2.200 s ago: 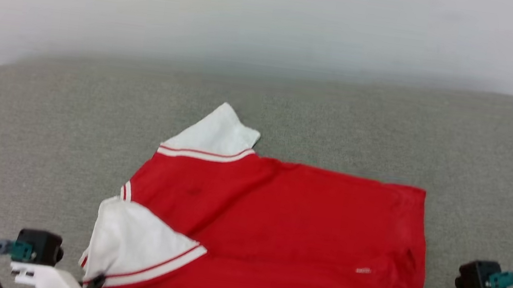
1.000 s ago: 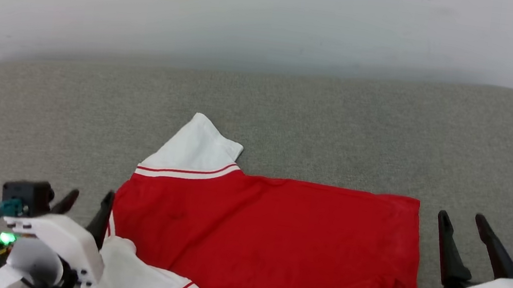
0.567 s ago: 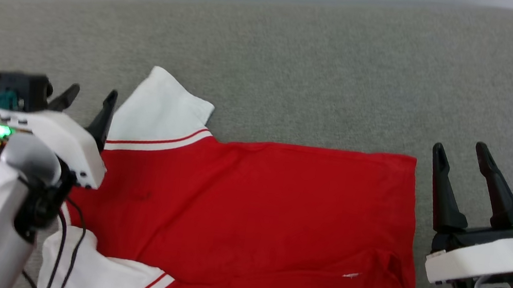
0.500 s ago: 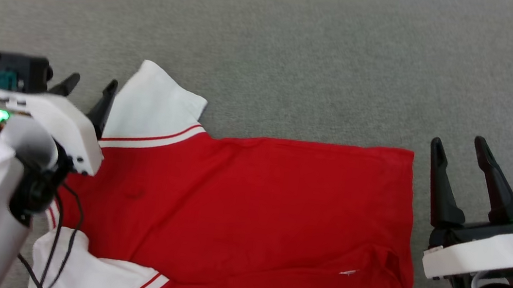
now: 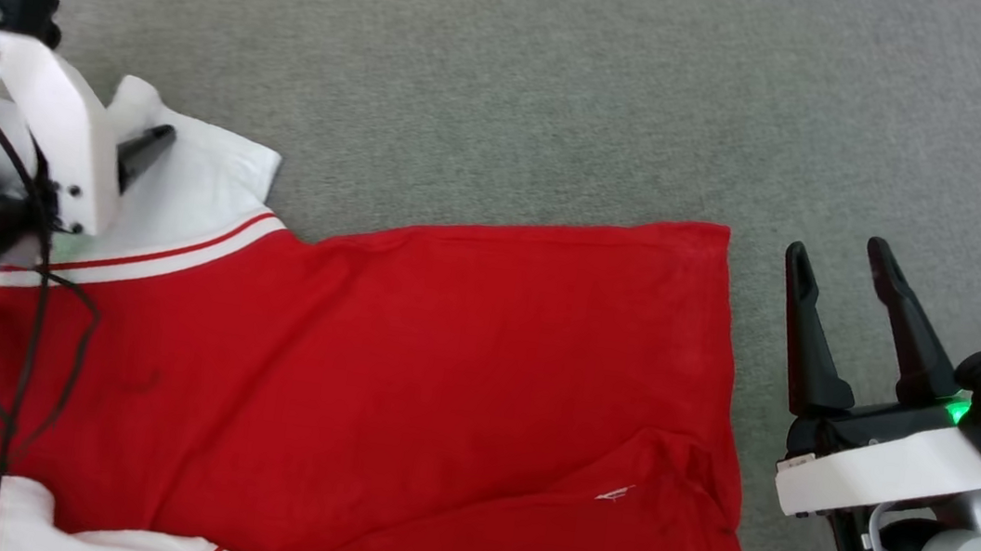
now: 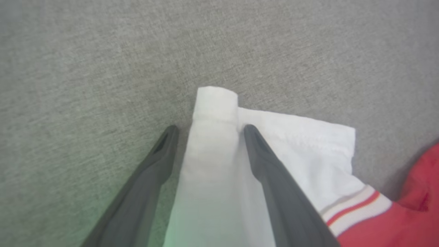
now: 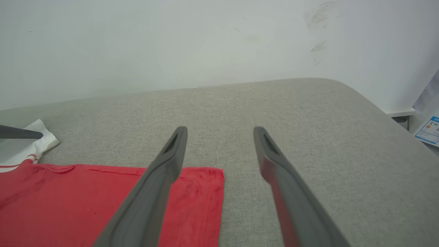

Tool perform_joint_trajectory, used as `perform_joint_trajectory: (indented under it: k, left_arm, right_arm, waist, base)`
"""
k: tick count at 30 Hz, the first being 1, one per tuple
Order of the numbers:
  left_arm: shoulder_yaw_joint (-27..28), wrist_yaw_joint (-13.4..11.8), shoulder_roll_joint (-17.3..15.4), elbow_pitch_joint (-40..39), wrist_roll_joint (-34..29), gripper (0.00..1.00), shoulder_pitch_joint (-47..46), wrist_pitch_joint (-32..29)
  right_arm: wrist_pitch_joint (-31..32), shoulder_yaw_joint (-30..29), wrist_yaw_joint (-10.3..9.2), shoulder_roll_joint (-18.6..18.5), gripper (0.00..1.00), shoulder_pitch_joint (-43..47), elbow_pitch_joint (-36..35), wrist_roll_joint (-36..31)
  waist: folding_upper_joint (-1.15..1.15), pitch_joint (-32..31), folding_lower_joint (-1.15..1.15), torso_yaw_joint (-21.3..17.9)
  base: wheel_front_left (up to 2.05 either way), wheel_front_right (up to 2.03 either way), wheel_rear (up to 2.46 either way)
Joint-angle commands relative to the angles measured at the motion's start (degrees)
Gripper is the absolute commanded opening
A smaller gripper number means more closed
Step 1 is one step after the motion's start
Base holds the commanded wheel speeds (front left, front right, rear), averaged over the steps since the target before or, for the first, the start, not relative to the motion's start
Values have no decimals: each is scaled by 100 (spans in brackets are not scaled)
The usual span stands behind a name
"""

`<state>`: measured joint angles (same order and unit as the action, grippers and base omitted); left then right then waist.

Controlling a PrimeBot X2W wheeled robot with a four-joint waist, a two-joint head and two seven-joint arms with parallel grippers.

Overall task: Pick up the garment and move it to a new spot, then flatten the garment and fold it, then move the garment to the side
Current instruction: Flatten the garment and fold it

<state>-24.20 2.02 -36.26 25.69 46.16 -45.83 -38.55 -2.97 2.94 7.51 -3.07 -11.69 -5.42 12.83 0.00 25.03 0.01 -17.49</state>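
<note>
A red soft-fabric jersey shirt with white short sleeves point(image 5: 406, 349) lies spread out, a plain red side up, on a grey fabric-covered table point(image 5: 570, 89). Its straight hem points toward the robot's right and its shoulders toward the left. The left tool point(image 6: 210, 127) stands released, its two long dark fingers point(image 6: 267, 171) splayed to either side of a folded ridge of the far white sleeve point(image 6: 301, 140). The sleeve's tip reaches just past the fingertips, and whether they press the cloth cannot be told. Red-and-white striped trim point(image 5: 175, 251) marks where that sleeve meets the red body, and thin black cables point(image 5: 38, 304) from the left arm hang across the shoulder. The near white sleeve point(image 5: 21, 517) shows bunched at the lower left of the head view. A small white tag point(image 5: 613, 494) sits near the hem. The right tool point(image 5: 838, 248) hovers released and empty just beside the hem's far corner. A pale wall point(image 7: 171, 44) rises behind the table.
</note>
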Motion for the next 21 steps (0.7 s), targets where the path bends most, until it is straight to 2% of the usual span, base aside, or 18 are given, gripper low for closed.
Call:
perform_joint_trajectory:
  k: [1,2,3,4,5,6,8,14,21]
  left_arm:
    - [-101,-48,-36,183,88,100,30,-375]
    - [-127,-70,-47,247,138,100,52,-571]
    - [-119,-83,-30,290,228,95,73,-716]
    - [-130,-107,0,331,325,46,111,-904]
    - [-152,-121,1,335,357,18,153,-1028]
    - [-163,-154,-12,315,371,0,182,-1074]
    - [-161,-199,0,252,404,0,209,-1132]
    - [-47,-171,52,61,372,0,57,-743]
    - [43,-92,195,-179,328,0,-202,-295]
  right_arm:
    - [-52,20,-5,27,100,-66,54,99]
    - [-64,3,-5,26,100,-61,90,119]
    - [-69,-7,-5,27,100,-58,130,173]
    - [-85,-19,-5,27,100,-70,150,204]
    - [-80,-48,-5,27,100,-79,185,245]
    - [-39,-76,-5,27,100,-92,233,307]
    - [61,-156,-5,26,100,-155,336,408]
    - [606,-211,-5,-195,100,-342,755,885]
    - [1861,-21,-5,-845,100,-896,1495,1648]
  waist:
    - [0,88,-1,-101]
    - [0,105,-1,-120]
    - [0,125,-1,-137]
    - [0,134,-1,-146]
    - [0,142,-1,-151]
    - [0,151,-1,-155]
    - [0,155,-1,-146]
    - [0,103,-1,-43]
    - [0,60,-1,272]
  base:
    - [0,0,0]
    - [0,0,0]
    - [0,0,0]
    - [0,0,0]
    - [0,0,0]
    - [0,0,0]
    - [0,0,0]
    - [0,0,0]
    - [0,0,0]
